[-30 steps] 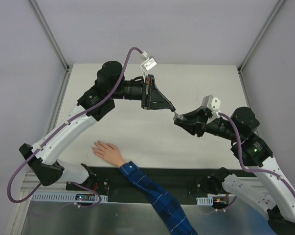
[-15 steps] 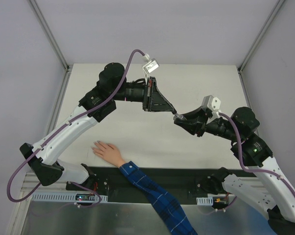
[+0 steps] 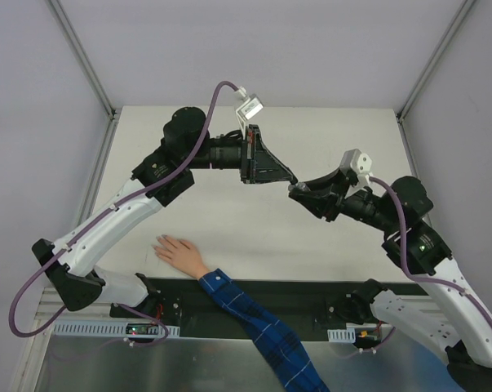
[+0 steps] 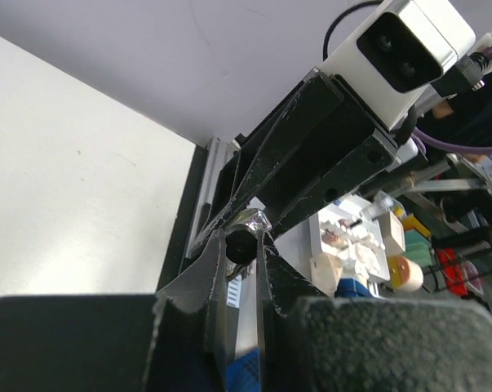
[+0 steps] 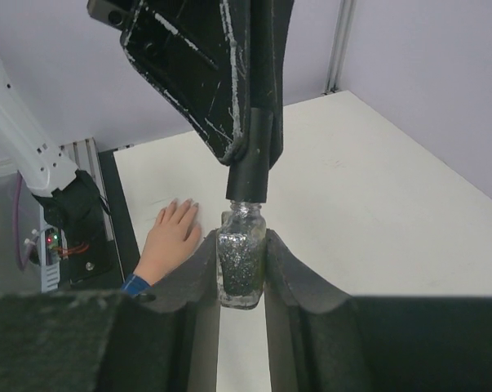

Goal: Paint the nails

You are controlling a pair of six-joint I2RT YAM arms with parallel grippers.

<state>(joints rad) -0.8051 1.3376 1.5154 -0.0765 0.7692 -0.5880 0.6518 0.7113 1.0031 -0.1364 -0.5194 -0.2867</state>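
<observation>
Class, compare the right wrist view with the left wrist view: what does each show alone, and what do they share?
Only the right wrist view: the hand flat on the table. Only the left wrist view: the right arm's white wrist camera and cluttered shelves beyond the table. Both: the black cap pinched by the left gripper, the glittery body of the polish bottle held in the right gripper, and the table.

The left arm (image 3: pixel 115 216) and right arm (image 3: pixel 429 282) have white links, black joints and a purple cable (image 3: pixel 215 86) each; the black fingers (image 5: pixel 188 73) are scratched.
</observation>
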